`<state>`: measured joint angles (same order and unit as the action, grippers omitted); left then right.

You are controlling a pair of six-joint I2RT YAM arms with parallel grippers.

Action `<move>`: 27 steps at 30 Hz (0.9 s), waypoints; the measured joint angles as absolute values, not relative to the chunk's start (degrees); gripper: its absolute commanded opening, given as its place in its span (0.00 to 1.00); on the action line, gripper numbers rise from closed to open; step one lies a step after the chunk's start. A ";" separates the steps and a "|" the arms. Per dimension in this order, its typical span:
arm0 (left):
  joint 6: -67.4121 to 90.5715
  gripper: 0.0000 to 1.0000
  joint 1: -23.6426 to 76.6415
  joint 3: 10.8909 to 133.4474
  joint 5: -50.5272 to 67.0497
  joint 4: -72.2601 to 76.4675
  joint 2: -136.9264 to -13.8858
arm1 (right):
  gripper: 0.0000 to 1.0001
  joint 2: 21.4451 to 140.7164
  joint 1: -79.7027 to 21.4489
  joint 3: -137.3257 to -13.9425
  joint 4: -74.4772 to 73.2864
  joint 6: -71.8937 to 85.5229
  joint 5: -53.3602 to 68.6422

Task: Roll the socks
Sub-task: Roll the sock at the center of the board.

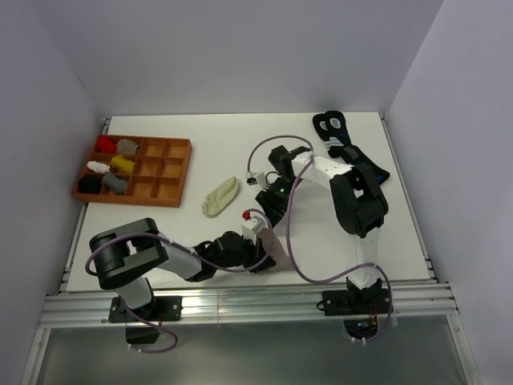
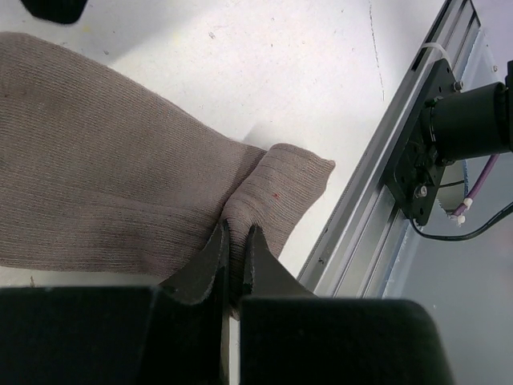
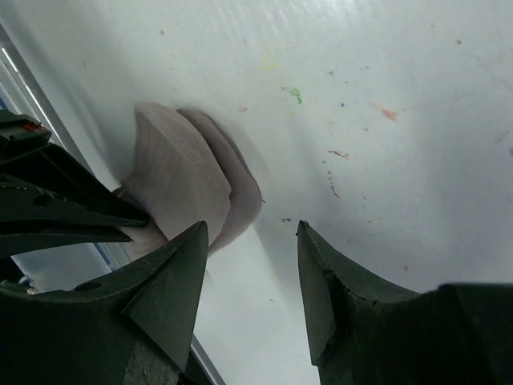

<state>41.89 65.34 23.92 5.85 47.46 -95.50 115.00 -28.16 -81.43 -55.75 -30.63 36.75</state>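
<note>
The taupe sock [image 2: 104, 160] lies near the table's front edge, and shows in the top view [image 1: 278, 250]. My left gripper [image 2: 236, 231] is shut on a pinched fold of its near end, also seen from above [image 1: 258, 257]. In the right wrist view the sock's folded end [image 3: 180, 172] sits just left of my right gripper [image 3: 252, 228], which is open and empty over bare table. From above the right gripper [image 1: 268, 208] hovers by the sock's folded end. The cream sock [image 1: 220, 196] lies flat to the left, untouched.
A brown compartment tray [image 1: 186, 172] with small sock bundles stands at the back left. Black socks with blue-and-white marks [image 1: 337, 128] lie at the back right. The metal rail of the table's front edge [image 2: 377, 200] is close to the left gripper.
</note>
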 measured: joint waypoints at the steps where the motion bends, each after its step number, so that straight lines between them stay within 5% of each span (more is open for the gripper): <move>1: 41.89 0.00 65.34 23.92 5.89 47.46 -95.50 | 0.56 115.09 -28.42 -81.43 -55.77 -30.72 36.75; 16: 41.87 0.00 65.34 24.01 6.26 47.20 -95.48 | 0.52 118.24 -32.49 -81.52 -56.10 -29.21 37.32; 24: 41.85 0.00 65.34 24.60 6.48 45.98 -95.31 | 0.11 118.45 -32.77 -79.75 -54.74 -28.99 36.47; 27: 41.87 0.00 65.36 24.91 6.76 45.10 -95.09 | 0.09 118.17 -32.75 -78.50 -54.24 -27.79 36.45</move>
